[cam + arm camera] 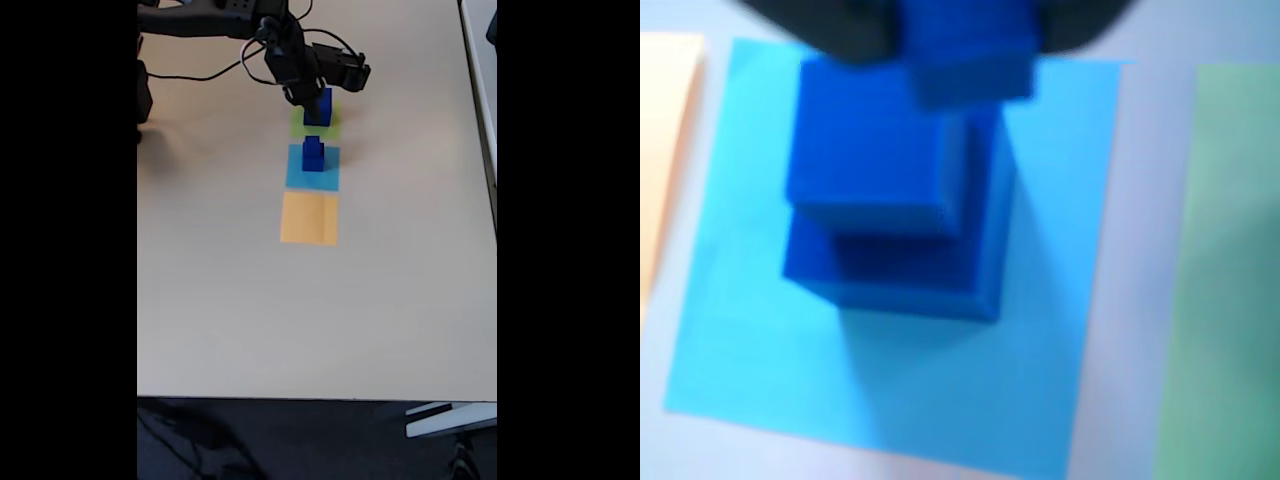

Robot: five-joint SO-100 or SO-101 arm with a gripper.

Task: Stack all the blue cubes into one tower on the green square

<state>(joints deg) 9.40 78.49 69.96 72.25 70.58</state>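
Held in the hand (965,40): one blue cube (970,50). Move across, lower flat onto large blue cube on green square (1230,260).

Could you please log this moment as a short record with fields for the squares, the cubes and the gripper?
squares: orange square, light-blue square, green square, in a row on the table
stack: two blue cubes on the light-blue square, smaller on larger
held cube: another blue cube, in the gripper
held cube position: raised above the squares, near the green one
green square: a large blue cube resting on it
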